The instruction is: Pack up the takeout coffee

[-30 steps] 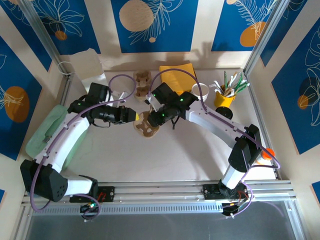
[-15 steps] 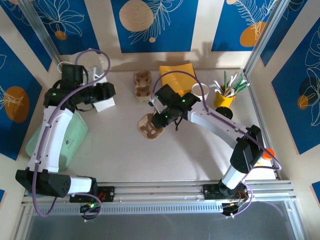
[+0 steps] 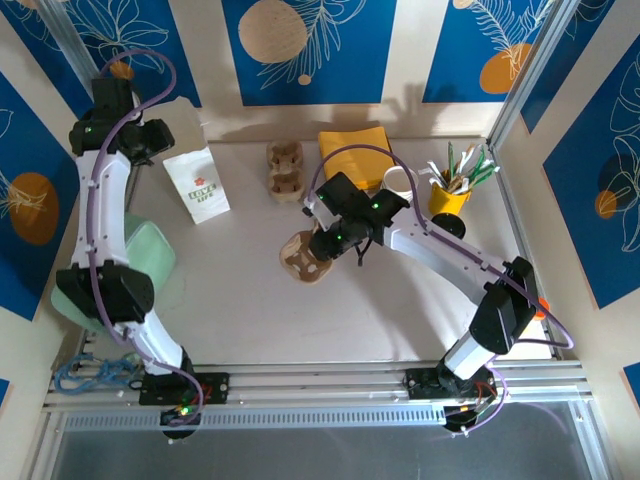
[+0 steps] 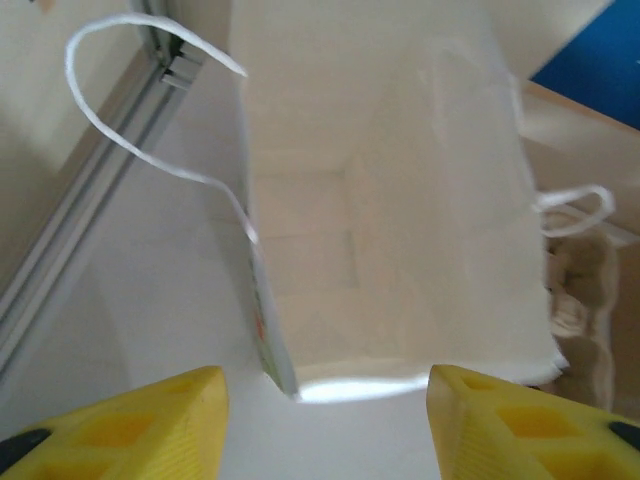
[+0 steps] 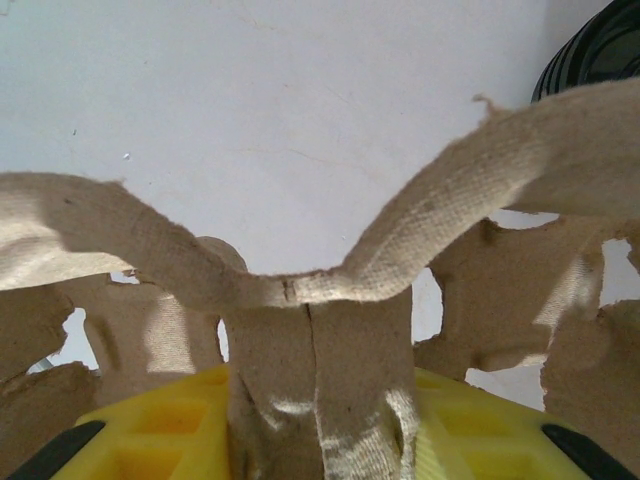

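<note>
Brown moulded pulp is what my right gripper (image 5: 315, 415) is pinching: the yellow fingers (image 5: 150, 440) press from both sides on the upright middle rib of the pulp carrier (image 5: 330, 270), whose torn-edged handle arches across my wrist view over the pale table (image 5: 300, 90). From above, that carrier (image 3: 303, 256) sits near the middle of the table with my right gripper (image 3: 325, 240) on its far edge. A round black ridged object (image 5: 600, 45) shows at the upper right corner of my right wrist view; I cannot tell what it is. My left gripper (image 4: 325, 390) is spread wide with nothing between its fingers (image 4: 140, 420), and it hangs above the open mouth of the white paper bag (image 4: 390, 200), looking down into its bare inside; thin white string handles (image 4: 120, 110) loop off both sides. In the overhead view the bag (image 3: 197, 186) stands upright at the back left, printed face toward the arms. The takeout coffee cup (image 3: 398, 181) stands at the back right, its round white rim between the yellow napkins (image 3: 355, 148) and the yellow pot of utensils (image 3: 450, 195), well apart from both grippers. A second stack of carriers (image 3: 285, 168) lies at the back, between the bag and the napkins.
</note>
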Motion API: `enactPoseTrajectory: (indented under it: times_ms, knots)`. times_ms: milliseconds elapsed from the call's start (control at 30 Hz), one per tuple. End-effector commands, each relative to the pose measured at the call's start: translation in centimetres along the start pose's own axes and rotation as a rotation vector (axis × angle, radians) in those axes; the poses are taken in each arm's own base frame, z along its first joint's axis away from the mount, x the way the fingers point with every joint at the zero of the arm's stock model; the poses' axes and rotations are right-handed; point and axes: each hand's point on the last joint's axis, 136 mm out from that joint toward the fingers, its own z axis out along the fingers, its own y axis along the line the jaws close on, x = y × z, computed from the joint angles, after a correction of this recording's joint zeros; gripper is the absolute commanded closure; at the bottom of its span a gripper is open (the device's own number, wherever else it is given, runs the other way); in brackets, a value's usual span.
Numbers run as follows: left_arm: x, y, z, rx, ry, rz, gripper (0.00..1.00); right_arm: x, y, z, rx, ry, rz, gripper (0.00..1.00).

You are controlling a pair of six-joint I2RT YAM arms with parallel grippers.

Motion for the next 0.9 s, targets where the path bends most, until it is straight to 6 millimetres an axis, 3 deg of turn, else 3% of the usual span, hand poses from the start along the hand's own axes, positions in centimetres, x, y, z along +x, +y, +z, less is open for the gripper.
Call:
enactPoseTrajectory:
  times_ms: [0,233,567,867]
  knots:
    - [-0.4,1.7,0.7,-0.065,0.026,0.002,0.45,0.6,0.1,-1.0,-0.018,0.001,-0.006,0.64]
    - [-0.7,2.7,3.6,-0.104,0.047,-0.004,0.46,0.9,-0.1,-1.8,-0.018,-0.011,-0.004,0.65]
    - [-1.3,3.5,5.7,-0.155,0.051,0.006,0.53,1.4,-0.2,-2.4,-0.025,-0.018,0.005,0.65]
    - [-2.0,3.0,7.2,-0.137,0.062,0.028,0.69,1.6,-0.6,-2.8,-0.021,-0.028,0.011,0.65]
